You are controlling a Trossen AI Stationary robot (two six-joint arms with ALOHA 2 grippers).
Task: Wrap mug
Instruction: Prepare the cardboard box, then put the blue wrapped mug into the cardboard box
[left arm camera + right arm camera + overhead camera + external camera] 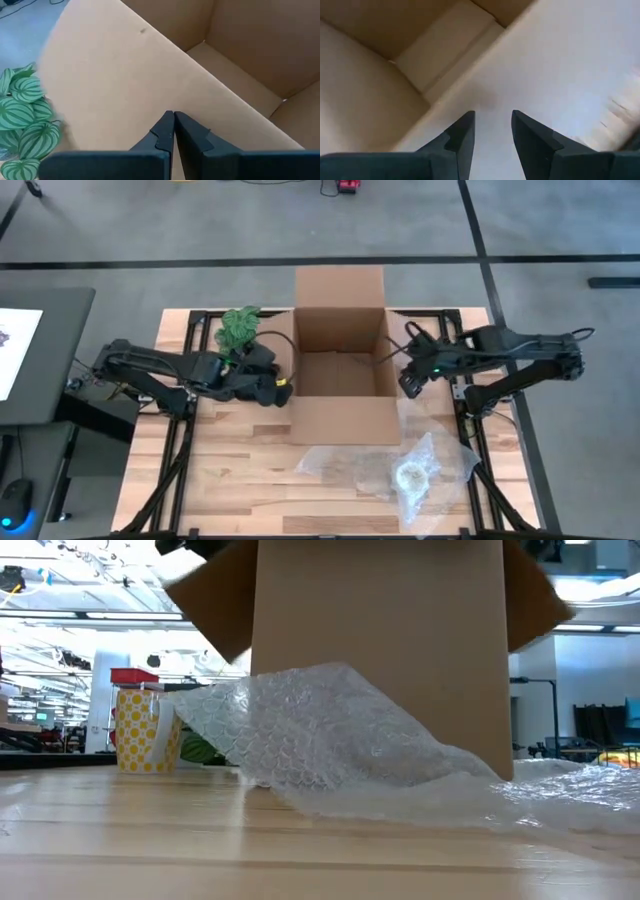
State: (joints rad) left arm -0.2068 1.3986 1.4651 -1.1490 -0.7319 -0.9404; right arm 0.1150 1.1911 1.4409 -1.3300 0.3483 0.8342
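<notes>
Cardboard box [340,355], flaps open, fills the table's [240,480] centre, standing between both arms and the bubble wrap [400,470] at five o'clock. A leafy plant [238,328] sits at ten o'clock. The mug [411,475] rests upright on the table, mouth upward. Left gripper [283,385], fingers pressed together, touches the box's nine-o'clock wall; right gripper [408,383], fingers parted, hovers at its three-o'clock wall.

Wooden table [240,470]: cardboard box [340,370], bubble wrap [390,465], green plant [238,328], yellow dotted mug [145,728].
</notes>
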